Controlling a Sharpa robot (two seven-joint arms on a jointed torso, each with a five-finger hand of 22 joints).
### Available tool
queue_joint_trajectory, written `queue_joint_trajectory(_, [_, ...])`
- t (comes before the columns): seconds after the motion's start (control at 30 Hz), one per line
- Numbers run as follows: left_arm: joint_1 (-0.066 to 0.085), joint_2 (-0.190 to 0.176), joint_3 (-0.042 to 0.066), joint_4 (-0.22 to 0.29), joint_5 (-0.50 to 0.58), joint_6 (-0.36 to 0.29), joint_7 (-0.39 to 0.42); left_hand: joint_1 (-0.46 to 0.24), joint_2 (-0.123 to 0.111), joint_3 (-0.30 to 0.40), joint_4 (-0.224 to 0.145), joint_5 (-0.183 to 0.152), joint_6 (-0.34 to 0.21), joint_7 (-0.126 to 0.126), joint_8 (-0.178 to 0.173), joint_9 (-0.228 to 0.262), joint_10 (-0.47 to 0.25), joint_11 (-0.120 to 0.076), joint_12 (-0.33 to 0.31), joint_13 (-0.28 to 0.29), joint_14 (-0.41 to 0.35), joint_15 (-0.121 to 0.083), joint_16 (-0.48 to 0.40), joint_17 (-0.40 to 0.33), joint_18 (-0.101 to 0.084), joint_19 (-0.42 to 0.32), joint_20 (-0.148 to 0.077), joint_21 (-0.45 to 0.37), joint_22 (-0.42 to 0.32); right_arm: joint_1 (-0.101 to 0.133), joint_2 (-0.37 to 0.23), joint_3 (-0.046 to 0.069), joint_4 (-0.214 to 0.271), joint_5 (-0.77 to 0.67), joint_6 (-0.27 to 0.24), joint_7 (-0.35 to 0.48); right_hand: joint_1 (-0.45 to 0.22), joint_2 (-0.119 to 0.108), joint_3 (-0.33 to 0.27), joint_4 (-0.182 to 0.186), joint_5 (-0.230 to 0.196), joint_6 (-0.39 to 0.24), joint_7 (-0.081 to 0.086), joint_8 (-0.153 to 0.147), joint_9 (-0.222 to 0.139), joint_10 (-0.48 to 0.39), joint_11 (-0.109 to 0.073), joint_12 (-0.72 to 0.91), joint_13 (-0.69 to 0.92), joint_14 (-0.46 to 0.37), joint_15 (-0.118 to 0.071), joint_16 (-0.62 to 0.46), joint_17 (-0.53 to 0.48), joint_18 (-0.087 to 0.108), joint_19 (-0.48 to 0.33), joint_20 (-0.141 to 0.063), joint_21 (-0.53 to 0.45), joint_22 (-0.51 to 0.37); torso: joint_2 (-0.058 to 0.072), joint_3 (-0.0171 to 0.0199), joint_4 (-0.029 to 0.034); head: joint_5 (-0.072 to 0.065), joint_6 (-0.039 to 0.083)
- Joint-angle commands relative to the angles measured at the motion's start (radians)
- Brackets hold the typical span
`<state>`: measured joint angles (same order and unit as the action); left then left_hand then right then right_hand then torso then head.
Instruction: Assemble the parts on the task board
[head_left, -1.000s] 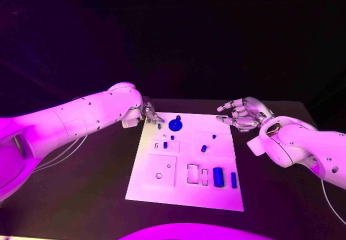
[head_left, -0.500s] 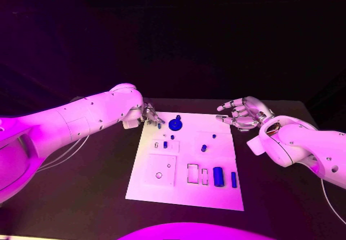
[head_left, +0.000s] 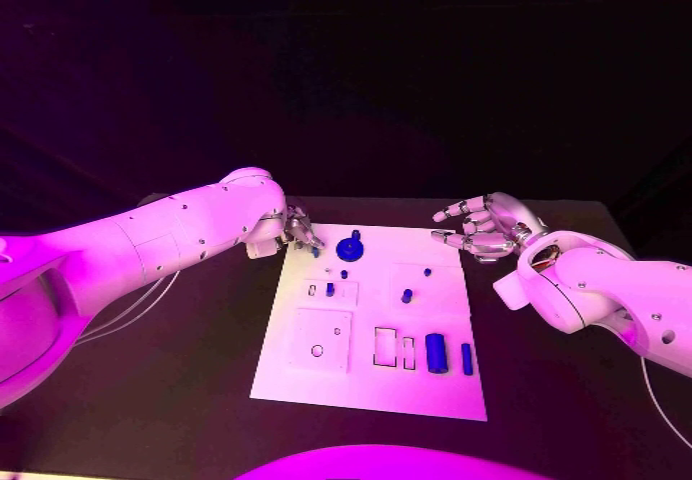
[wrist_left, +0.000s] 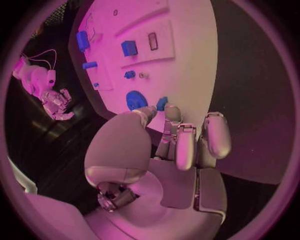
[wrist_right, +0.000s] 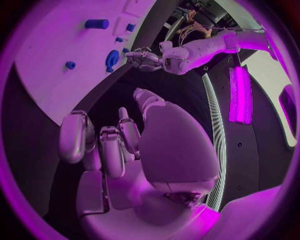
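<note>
A dark desk carries the white board at the centre of the frame. At the board's upper left corner, the left hand pinches a small blue part beside a round blue knob. Right of the board's upper edge, the right hand hovers with fingers apart, holding nothing. Two blue cylinders stand at the board's lower right; no writing is legible.

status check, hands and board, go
Left hand at the task board far corner, fingertips on a small blue part. Right hand open, hovering off the board. Round blue part close beside the left hand.
</note>
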<state>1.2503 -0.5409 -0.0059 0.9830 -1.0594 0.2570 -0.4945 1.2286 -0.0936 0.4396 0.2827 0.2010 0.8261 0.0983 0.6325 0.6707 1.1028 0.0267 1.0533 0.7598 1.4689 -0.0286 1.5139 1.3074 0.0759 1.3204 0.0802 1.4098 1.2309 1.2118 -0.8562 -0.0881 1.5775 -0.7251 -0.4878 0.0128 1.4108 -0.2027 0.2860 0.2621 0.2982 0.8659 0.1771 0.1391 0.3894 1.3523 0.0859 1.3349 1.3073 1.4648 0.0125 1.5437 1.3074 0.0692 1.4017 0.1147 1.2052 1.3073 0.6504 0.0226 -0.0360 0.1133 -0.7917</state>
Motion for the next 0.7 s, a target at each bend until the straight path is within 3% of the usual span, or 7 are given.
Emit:
queue_joint_trajectory(0.03, [0.000,0.004,0.000,-0.002,0.015,0.016,0.021,0.032,0.000,0.024,-0.005,-0.001,0.005,-0.008,0.008,0.007,0.004,-0.008,0.003,-0.002,0.067,-0.009,0.005,0.177,0.001,0.008,-0.004,0.007,0.003,0.000,0.002,0.000,0.000,-0.001,0.009,0.010,-0.005,-0.003,0.003,0.002,0.004,0.002,-0.004,0.005,0.000,-0.005,0.001,-0.005,0.012,0.087,-0.001,-0.004,0.192,0.013,-0.008,0.000,-0.006,0.026,0.000,0.0001,0.0003,0.000,-0.001])
queue_joint_trajectory(0.4, [0.000,0.002,0.000,-0.008,0.017,0.027,0.027,0.107,-0.011,0.122,-0.034,-0.006,0.011,-0.019,0.029,0.034,0.030,-0.018,0.008,0.006,0.071,-0.018,0.012,0.187,-0.002,0.014,-0.012,0.011,0.015,0.000,0.003,0.000,-0.002,-0.001,0.010,0.010,-0.004,-0.003,0.005,0.002,0.005,0.003,-0.004,0.006,0.000,-0.004,0.001,-0.004,0.012,0.088,-0.001,-0.003,0.193,0.013,-0.007,0.000,-0.006,0.027,0.000,0.0001,0.0011,0.002,-0.003])
queue_joint_trajectory(0.7, [-0.002,-0.023,0.000,0.017,0.022,0.005,0.037,0.112,-0.061,0.296,-0.102,-0.002,0.009,-0.015,0.046,0.076,0.050,-0.017,0.005,0.009,0.074,-0.018,0.016,0.193,-0.004,0.022,-0.014,0.018,0.029,0.000,0.003,0.000,-0.003,-0.001,0.010,0.011,-0.004,-0.003,0.005,0.002,0.005,0.003,-0.004,0.006,0.000,-0.004,0.001,-0.004,0.012,0.088,-0.001,-0.003,0.193,0.013,-0.007,0.000,-0.006,0.027,-0.001,-0.0001,0.0015,0.004,-0.002])
